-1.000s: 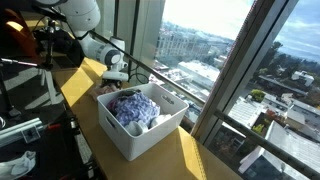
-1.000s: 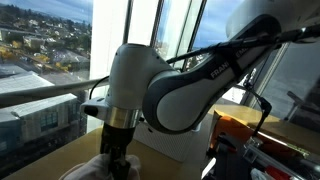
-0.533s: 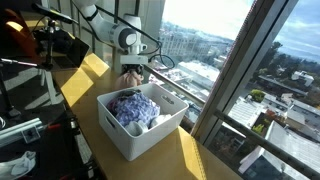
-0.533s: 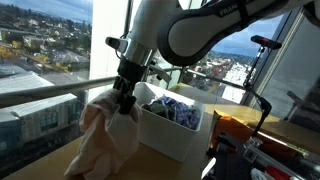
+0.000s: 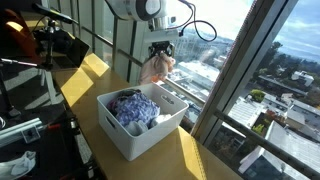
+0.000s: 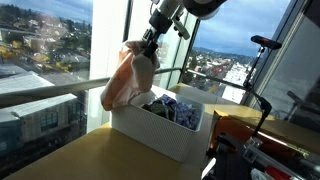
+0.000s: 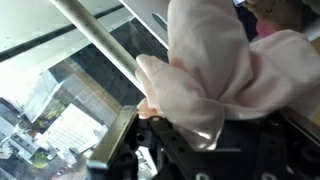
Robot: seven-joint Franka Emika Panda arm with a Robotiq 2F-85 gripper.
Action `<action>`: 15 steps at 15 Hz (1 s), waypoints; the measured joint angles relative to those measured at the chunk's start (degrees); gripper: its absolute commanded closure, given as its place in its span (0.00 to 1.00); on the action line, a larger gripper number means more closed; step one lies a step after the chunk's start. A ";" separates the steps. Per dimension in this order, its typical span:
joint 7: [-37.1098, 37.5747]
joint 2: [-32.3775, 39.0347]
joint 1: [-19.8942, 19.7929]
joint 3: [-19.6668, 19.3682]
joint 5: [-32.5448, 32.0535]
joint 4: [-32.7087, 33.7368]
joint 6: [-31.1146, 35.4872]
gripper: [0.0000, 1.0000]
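Gripper (image 5: 160, 48) clamped shut on a pink cloth (image 5: 156, 68), pinching its top; the cloth hangs in loose folds. It hangs clear over the window-side edge of a white bin (image 5: 126, 146), above the rim in an exterior view, while its hem overlaps the bin's corner (image 6: 122, 112) in an exterior view; contact cannot be told. A blue cloth (image 5: 133, 108) lies bunched inside the bin. Open air on all sides of the gripper; window glass and a horizontal rail (image 6: 40, 92) just behind it. The bin sits on a wooden tabletop (image 5: 192, 156) with bare sunlit board around it, beside floor-to-ceiling windows over a city. The arm enters from high up, wrist pointing downward, slightly tilted.
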 measured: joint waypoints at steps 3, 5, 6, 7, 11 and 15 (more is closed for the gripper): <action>-0.18 -0.90 -1.39 -1.85 0.00 0.15 0.00 1.00; -0.18 -0.93 -1.84 -2.74 0.08 0.21 0.00 1.00; -0.18 -0.93 -2.09 -3.05 0.13 0.27 0.00 1.00; -0.18 -0.96 -2.35 -3.28 0.19 0.36 0.01 1.00; -1.50 -2.38 -3.52 -4.73 0.12 0.31 0.01 1.00; -3.47 -6.57 -4.87 -6.37 0.12 -1.98 0.00 1.00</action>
